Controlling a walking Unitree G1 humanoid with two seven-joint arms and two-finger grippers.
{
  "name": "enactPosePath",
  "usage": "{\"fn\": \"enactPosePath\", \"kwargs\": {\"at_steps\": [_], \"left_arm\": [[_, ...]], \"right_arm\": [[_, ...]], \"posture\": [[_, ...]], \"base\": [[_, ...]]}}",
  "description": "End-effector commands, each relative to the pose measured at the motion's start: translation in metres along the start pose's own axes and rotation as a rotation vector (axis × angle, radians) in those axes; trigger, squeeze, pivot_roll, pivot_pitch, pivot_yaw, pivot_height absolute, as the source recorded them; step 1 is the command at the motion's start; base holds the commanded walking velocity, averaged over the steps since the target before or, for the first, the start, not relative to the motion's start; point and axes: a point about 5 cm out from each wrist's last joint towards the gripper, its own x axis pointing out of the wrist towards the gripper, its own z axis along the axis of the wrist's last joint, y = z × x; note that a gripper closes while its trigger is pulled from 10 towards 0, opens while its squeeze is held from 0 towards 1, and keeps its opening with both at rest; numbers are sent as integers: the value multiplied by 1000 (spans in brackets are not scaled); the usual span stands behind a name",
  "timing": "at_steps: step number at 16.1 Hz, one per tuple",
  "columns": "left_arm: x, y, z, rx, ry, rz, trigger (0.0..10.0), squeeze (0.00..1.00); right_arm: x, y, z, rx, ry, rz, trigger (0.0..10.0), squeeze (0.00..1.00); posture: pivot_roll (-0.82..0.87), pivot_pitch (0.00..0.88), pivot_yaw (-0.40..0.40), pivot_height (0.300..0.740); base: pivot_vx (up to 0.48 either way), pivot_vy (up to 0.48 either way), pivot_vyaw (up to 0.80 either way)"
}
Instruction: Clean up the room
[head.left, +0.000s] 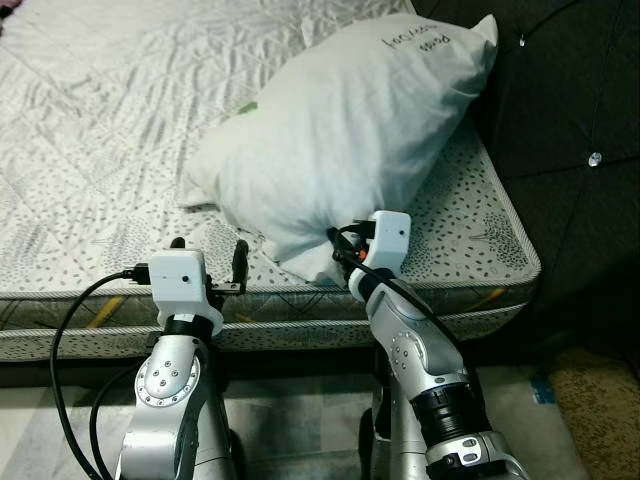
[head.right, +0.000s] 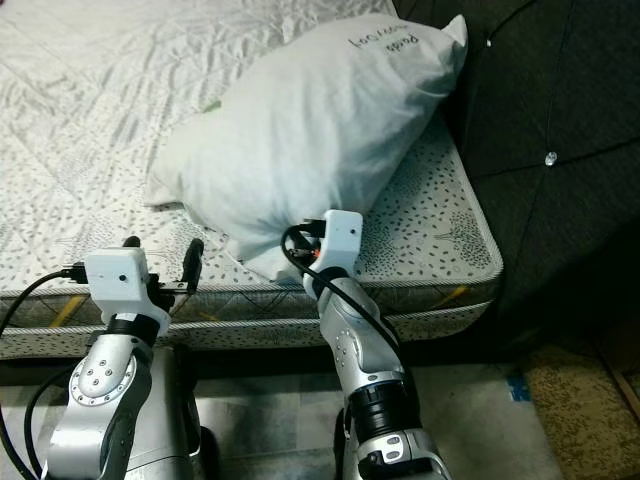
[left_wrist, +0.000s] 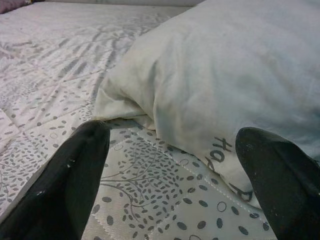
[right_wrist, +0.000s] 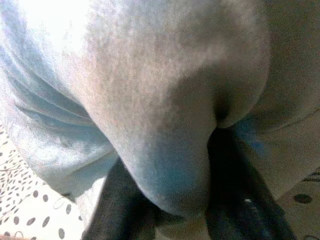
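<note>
Because its near corner is bunched between the two black fingers of the right gripper, the pillow lies slanted across the bed, its far end propped against the dark tufted headboard at the bed's far right corner and its near end reaching the front edge. Jaws of the right gripper are pinching pillow fabric, judged a hold for dragging or straightening it. Beside it, the left gripper hovers at the bed's front edge, jaws spread and empty, aimed at the pillow's lower flank, apparently ready to assist.
</note>
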Motion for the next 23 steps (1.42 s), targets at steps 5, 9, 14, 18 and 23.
{"fn": "enactPosePath", "kwargs": {"at_steps": [5,9,14,18,23], "left_arm": [[-17,2,-10,-45,34,-51,10000,0],[-20,2,-10,-36,27,-23,10000,0],[-17,4,-9,-15,23,-18,10000,0],[-18,-3,-5,56,-9,-67,10000,0],[-22,-2,-6,42,6,-71,10000,0]], "right_arm": [[11,-45,39,-46,-158,-174,0,0],[21,-78,82,-176,-231,-265,0,0],[-1,-139,160,-286,-410,-521,0,0],[-28,-177,189,-344,-467,-656,0,0],[-54,-194,136,-436,-443,-618,0,0]], "posture": [[9,144,-20,491],[15,145,-34,491],[15,144,-27,491],[16,144,-23,491],[-1,154,-16,491]], "base": [[0,0,0],[0,0,0],[0,0,0],[0,0,0],[0,0,0]]}}
